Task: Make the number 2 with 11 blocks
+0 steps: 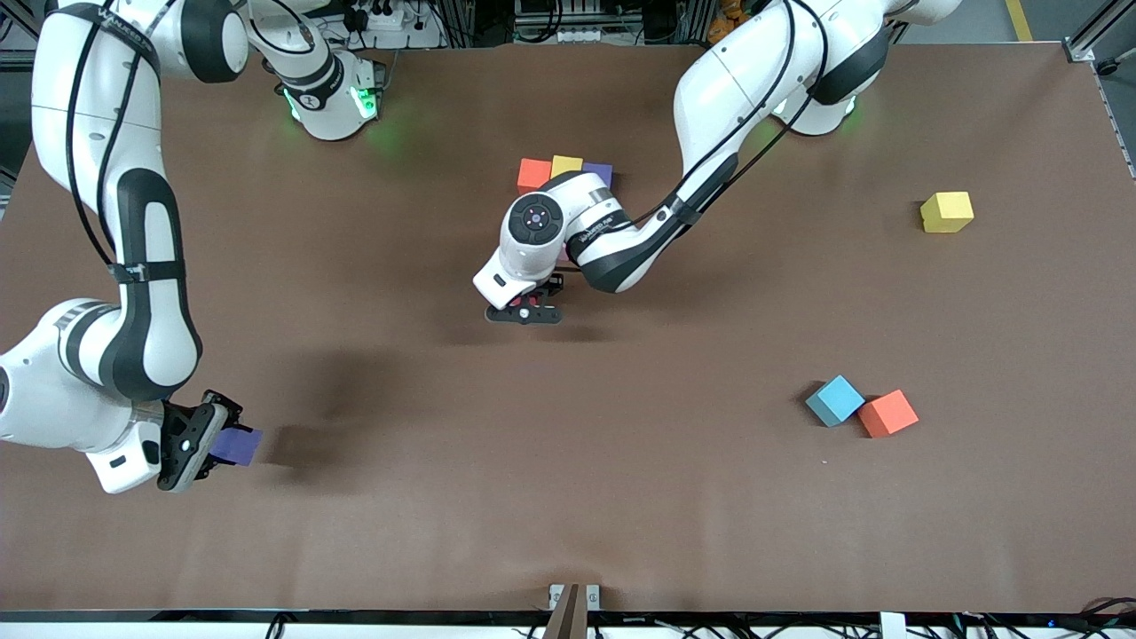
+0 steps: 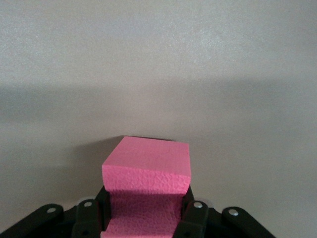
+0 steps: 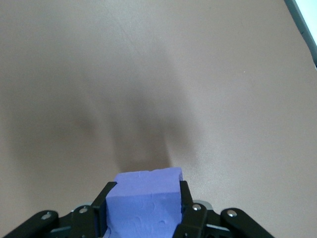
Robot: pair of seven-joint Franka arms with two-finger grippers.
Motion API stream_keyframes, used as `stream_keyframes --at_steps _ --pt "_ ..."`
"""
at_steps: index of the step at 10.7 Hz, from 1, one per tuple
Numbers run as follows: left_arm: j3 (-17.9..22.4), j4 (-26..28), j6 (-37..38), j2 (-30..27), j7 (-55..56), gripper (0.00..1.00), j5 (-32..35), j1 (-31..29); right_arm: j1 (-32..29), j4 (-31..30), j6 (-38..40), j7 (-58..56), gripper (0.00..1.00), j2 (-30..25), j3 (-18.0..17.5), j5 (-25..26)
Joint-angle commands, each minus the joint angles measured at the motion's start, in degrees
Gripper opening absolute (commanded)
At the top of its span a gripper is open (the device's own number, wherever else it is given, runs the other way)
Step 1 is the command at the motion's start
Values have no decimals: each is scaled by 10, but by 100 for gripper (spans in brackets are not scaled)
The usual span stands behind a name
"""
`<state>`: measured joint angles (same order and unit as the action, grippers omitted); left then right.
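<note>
Brown matte tabletop is seen from above. A row of red, yellow and purple cubes [image 1: 565, 170] lies mid-table, partly hidden by the left arm. The left gripper [image 2: 146, 210] is pinched on a pink cube [image 2: 147, 171] just nearer the camera than that row. The right gripper [image 3: 143, 210] is clamped on a purple cube [image 3: 143, 198] above the table at its own end. The row could be nudged askew if the pink cube is lowered carelessly. Yellow [image 1: 946, 212], light blue [image 1: 834, 400] and orange [image 1: 887, 414] cubes remain scattered.
</note>
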<state>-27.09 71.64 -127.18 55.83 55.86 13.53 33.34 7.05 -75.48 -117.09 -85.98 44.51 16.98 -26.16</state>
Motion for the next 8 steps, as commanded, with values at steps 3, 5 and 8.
stream_keyframes --at_steps 3,5,8 --pt "47 -17 7 3 -8 66 -17 37 -11 13 6 -15 8 7 -5 -15" --pt "52 -18 6 0 -8 100 -17 43 -11 10 6 -15 9 7 -5 -17" --pt "48 -19 6 -4 -6 100 -18 42 -11 9 5 -16 9 7 -5 -18"
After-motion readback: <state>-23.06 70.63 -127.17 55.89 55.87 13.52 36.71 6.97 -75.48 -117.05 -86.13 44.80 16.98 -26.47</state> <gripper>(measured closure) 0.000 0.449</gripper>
